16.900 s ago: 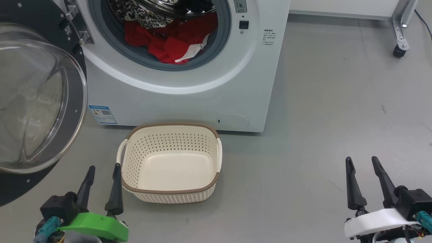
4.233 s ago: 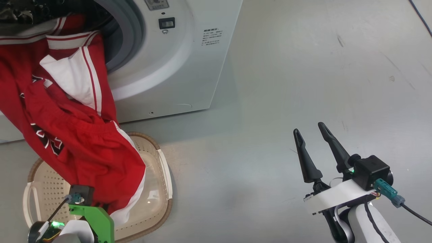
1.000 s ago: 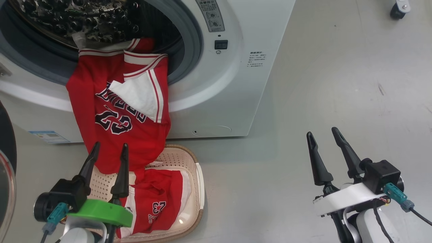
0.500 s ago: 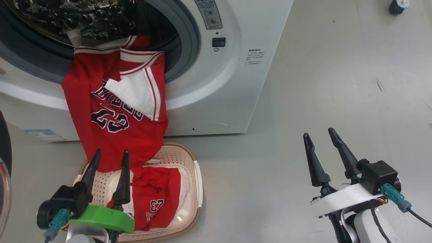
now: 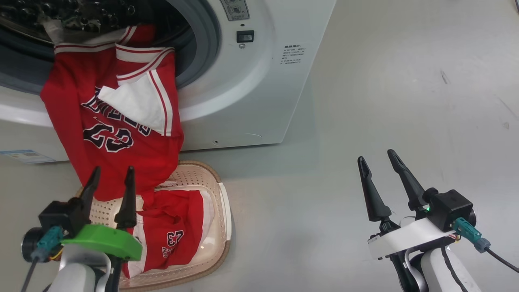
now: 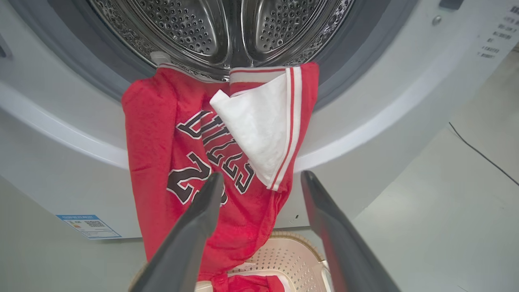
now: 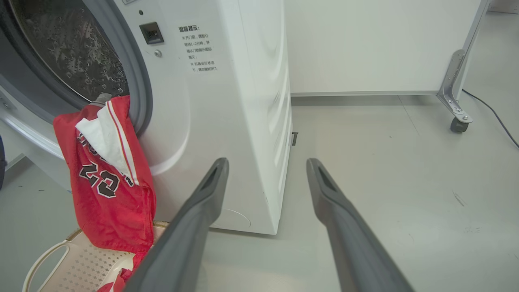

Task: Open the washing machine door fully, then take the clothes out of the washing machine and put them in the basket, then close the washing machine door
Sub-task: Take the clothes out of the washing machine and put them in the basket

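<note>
The white washing machine (image 5: 251, 97) stands with its steel drum (image 6: 227, 32) exposed; its door is out of view. One of the clothes, a red jersey (image 5: 121, 134), hangs from the drum mouth down the front, its hem reaching into the cream basket (image 5: 221, 227). A second red garment (image 5: 174, 231) lies inside the basket. My left gripper (image 5: 113, 172) is open and empty, just in front of the hanging jersey (image 6: 174, 154). Off to the right, my right gripper (image 5: 376, 157) is open and empty over bare floor.
A blue label (image 5: 20, 156) and a round lower flap (image 5: 243, 138) mark the washer's front. A wheeled metal frame leg (image 7: 456, 101) and a black cable (image 7: 490, 113) are at the far right. Grey floor spreads out right of the washer.
The head camera has swung, shifting the whole scene left and the door out of view. Both grippers stay open; the jersey hangs as before. Earlier, the left gripper let a red garment go into the basket.
</note>
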